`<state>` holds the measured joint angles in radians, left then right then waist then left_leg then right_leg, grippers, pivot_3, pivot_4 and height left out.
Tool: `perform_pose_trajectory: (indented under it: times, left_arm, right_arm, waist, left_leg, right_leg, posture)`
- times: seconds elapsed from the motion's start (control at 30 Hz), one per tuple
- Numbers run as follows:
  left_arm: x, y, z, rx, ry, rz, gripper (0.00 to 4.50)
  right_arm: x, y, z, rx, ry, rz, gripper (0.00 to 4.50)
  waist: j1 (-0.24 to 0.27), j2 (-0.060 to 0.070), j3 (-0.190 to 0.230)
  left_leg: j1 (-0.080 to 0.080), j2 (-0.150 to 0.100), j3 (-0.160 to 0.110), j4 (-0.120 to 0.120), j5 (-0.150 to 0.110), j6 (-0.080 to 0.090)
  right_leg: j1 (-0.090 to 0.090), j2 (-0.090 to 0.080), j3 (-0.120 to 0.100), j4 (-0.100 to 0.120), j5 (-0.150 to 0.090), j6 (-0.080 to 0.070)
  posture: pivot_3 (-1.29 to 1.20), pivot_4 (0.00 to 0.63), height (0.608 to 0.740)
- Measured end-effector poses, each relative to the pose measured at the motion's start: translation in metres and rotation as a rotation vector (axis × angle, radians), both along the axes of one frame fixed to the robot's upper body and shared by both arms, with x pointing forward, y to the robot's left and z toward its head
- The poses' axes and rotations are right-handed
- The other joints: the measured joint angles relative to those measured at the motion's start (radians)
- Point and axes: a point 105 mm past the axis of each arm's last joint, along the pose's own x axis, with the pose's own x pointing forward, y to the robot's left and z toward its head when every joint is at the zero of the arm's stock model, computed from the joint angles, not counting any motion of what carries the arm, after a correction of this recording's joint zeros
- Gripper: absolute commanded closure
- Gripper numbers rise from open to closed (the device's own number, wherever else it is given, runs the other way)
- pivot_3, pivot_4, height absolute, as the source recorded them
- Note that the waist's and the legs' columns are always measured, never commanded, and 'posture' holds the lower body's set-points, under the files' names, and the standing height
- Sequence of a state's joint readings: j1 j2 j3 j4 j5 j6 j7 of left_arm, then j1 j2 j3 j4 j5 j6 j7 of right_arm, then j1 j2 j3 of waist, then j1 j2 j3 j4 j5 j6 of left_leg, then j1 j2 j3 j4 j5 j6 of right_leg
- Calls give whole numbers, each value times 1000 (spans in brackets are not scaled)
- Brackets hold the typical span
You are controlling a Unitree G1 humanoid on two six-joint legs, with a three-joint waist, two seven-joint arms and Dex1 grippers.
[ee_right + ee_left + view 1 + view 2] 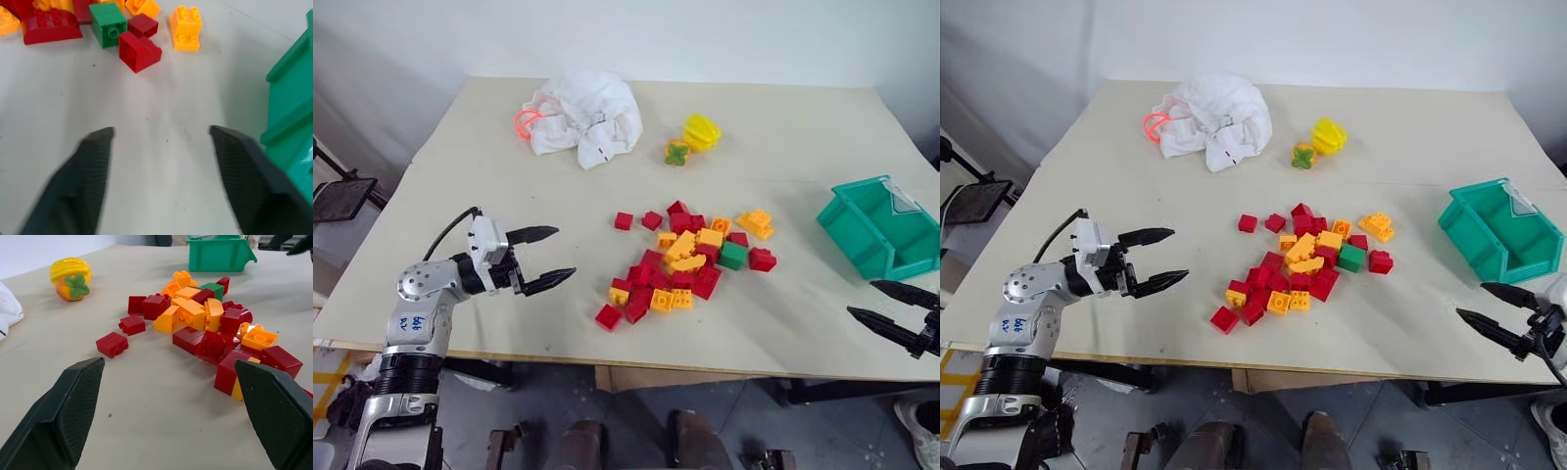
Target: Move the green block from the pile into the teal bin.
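Looking down from the head camera first, the green block (733, 256) sits at the edge of the pile (680, 266) nearest the right gripper (891, 311), wedged against red and orange bricks, while the teal bin (876, 227) stands just beyond that gripper, so the carry would be short. Both grippers hang spread wide and empty; the left gripper (544, 259) is on the far side of the pile from the block, so I'd guess the right one takes the job. Biggest risk as I see it: the block is packed tight with neighbours, so fingers coming down could pinch a red brick along with it or shove the cluster apart and knock the block away. From the left wrist view, the block (212, 289) is at the far edge of the heap, near the bin (218, 253), and a reach from there would plough through everything. From the right wrist view, the block (108, 25) lies ahead of the fingers (93, 161) with a red brick (139, 50) touching it on the near side, which could get caught first; the bin's wall (292, 117) is close beside one finger, so a swing might clip it. Surface is a plain beige tabletop (509, 196) with a white cloth (587, 117) and a yellow toy (701, 131) far off, pale walls behind, dark floor below.
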<state>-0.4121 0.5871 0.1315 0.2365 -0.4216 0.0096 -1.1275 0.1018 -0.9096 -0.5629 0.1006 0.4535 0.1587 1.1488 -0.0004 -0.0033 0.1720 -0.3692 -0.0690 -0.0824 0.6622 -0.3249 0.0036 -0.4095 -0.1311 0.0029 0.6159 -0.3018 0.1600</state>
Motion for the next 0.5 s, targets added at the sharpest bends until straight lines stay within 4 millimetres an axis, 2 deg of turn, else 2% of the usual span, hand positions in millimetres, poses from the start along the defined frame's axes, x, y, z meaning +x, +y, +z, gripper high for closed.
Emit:
perform_pose_trajectory:
  times: [0.03,0.1,0.23,0.4,0.5]
  left_arm:
    - [1,-2,1,-3,-2,-5,0]
    - [3,-8,4,-19,-13,-18,0]
    - [4,-12,4,-21,-13,-24,0]
    - [5,-13,5,-19,-14,-28,0]
    - [4,-17,3,-20,-12,-41,0]
  right_arm:
    - [8,7,2,9,10,9,25]
    - [31,32,10,35,29,52,25]
    - [53,70,9,-17,101,152,25]
    - [89,97,12,-59,138,138,25]
    - [102,108,11,-85,160,146,25]
  waist:
    - [-3,0,0]
    - [-6,0,0]
    - [1,0,0]
    - [3,0,0]
    - [3,0,0]
  left_leg:
    - [0,0,1,0,0,0]
    - [0,1,1,1,0,0]
    - [-2,0,-1,1,0,-1]
    - [-3,-2,-2,2,0,0]
    - [-3,-2,-3,1,0,0]
  right_leg:
    - [-1,0,1,1,0,0]
    - [-1,0,1,3,0,0]
    - [-3,-1,-1,2,0,0]
    - [-3,-3,-1,1,0,1]
    - [-3,-2,-2,1,0,1]
  posture:
    - [0,150,740]
    - [0,150,740]
    - [0,150,740]
    - [0,150,740]
    - [0,150,740]
